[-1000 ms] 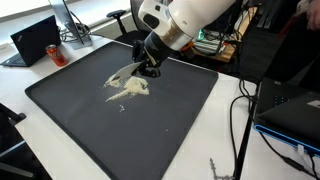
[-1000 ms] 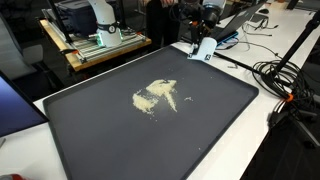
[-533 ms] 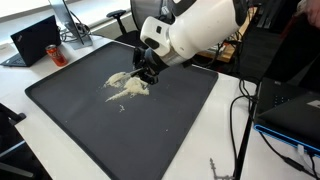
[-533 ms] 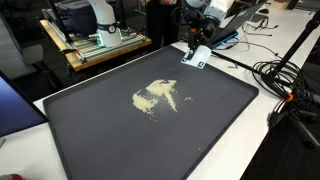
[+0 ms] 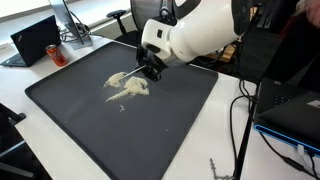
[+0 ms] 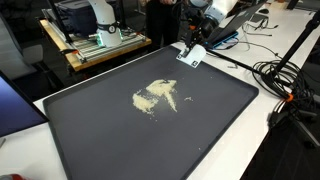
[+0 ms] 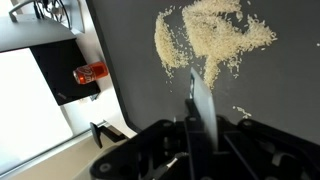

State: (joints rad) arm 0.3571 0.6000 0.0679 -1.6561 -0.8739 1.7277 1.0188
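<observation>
**A:** Eyes on the gripper point(image 5: 150, 70): its jaws are pinched tight on a flat blade point(image 7: 199, 92), pale and thin, standing on edge between them. It could be a scraper or a stiff card; the views are too small for me to tell.

**B:** And the grains point(image 5: 128, 87)?

**A:** They're out on the black mat point(image 5: 175, 125), a loose pale patch toward its middle. It's ragged at the edges, with a few strays just beside it. In both exterior views it's in low heaps, thin at the edges.

**B:** Is the tool in among them?

**A:** No. In an exterior view the flat blade point(image 6: 190, 58) hangs near the mat's far edge, apart from the patch. The wrist view has its tip aimed at the grains, with bare mat between.

**B:** Touching the mat?

**A:** It looks lifted, I'd say.

**B:** So how far along are we?

**A:** Early, by my read. The tool is in hand, so that part's done. But there's no clean scraped track through the patch and no tidy heap, and nothing has gone off the mat. The scraping looks barely begun, and nearly all of it is left.
</observation>
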